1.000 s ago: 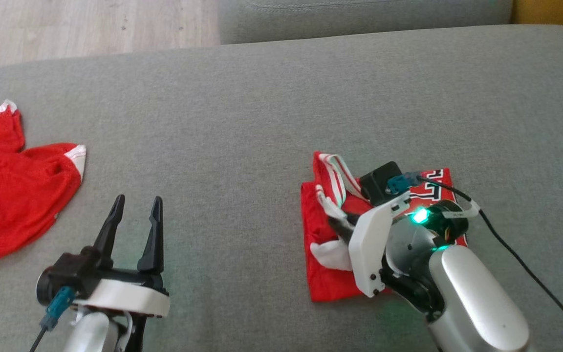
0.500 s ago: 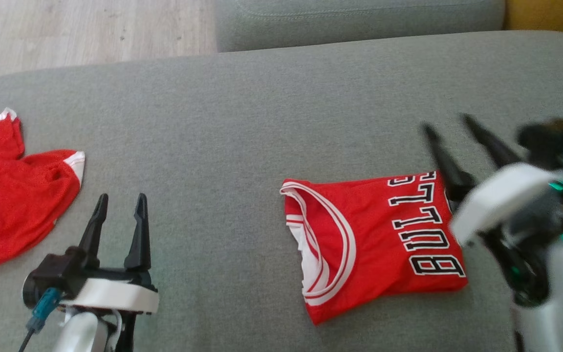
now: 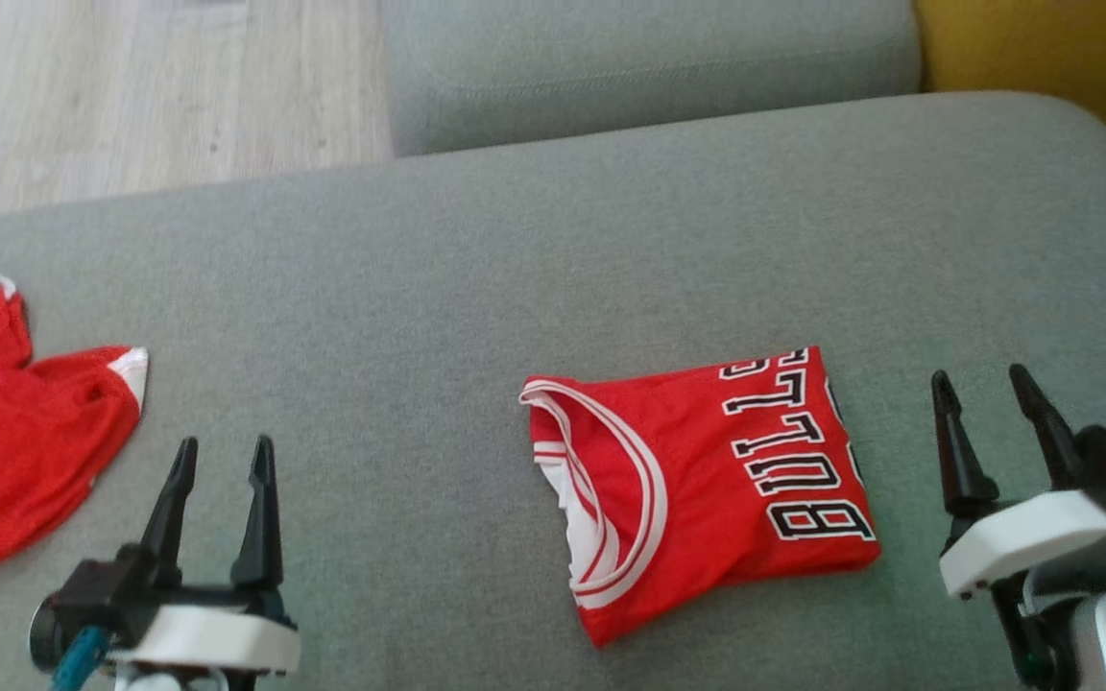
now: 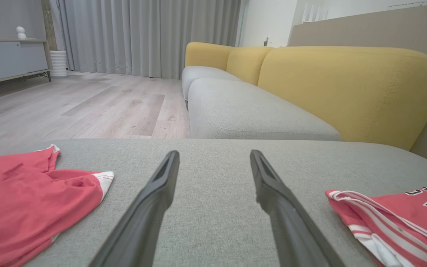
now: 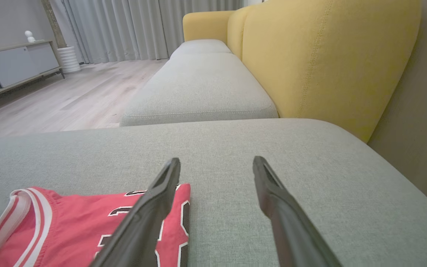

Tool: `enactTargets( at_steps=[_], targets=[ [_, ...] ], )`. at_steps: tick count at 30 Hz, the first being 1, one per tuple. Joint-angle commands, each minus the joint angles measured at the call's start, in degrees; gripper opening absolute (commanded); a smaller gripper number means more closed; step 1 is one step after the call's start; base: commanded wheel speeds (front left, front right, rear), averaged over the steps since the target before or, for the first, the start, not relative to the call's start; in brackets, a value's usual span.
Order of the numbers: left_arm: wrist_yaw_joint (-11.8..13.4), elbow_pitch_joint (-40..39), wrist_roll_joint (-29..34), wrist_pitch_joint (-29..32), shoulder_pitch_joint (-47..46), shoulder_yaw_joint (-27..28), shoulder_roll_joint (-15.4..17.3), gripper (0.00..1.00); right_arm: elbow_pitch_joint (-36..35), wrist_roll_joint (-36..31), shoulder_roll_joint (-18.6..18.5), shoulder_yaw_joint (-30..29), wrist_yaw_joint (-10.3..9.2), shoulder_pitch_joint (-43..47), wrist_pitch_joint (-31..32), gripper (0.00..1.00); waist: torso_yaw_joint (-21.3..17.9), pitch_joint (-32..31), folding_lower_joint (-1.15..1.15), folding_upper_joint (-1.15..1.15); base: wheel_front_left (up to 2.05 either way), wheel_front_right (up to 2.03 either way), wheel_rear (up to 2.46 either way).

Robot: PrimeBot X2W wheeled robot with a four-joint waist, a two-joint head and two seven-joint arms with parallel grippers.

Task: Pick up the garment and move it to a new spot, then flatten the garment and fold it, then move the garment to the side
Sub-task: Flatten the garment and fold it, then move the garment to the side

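Broad grey fabric sofa cushion (image 3: 476, 259) across the frame. Folded red mesh jersey with white trim and black lettering (image 3: 707, 499) flat at lower centre-right, long axis roughly left-to-right, neckline leftward. Right gripper (image 3: 976, 374) at lower right, just beside the lettered edge, released and empty. Left gripper (image 3: 228, 442) at lower left, well apart, likewise spread. Judged: right arm nearer for the shift aside.
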Motion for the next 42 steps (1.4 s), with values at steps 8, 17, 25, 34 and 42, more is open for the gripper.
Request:
enactTargets(
  at_steps=[8,17,25,34,42],
  targets=[
    [0.5,-1.7,1.2,-0.5,0.4,3.6,-0.3,1.0,0.1,0.2,-1.4,2.3,0.39,-2.7,-1.3,1.0,-0.4,-1.5,0.01,0.0,0.0,0.0,0.0],
    [0.4,-1.6,1.4,-0.5,0.9,4.0,-0.7,1.0,-0.6,1.0,-1.3,3.9,0.39,-3.3,-0.5,1.0,0.1,-1.2,0.01,0.0,0.0,0.0,0.0],
    [0.3,-2.1,1.7,-0.5,-0.7,3.7,-0.8,1.0,-1.1,3.5,-1.0,4.4,0.39,-6.0,4.1,1.0,0.9,1.2,0.01,0.0,0.0,0.0,0.0],
    [-0.2,-3.1,2.3,-0.5,-3.6,2.3,-1.3,1.0,6.3,2.4,-0.6,3.8,0.39,-11.1,22.3,1.0,4.2,5.2,0.01,0.0,0.0,0.0,0.0],
    [-0.6,-2.8,2.6,-0.5,-5.5,2.0,-1.7,1.0,13.5,1.2,2.3,1.4,0.39,-11.2,34.1,1.0,6.7,7.2,0.01,0.0,0.0,0.0,0.0]
  ],
)
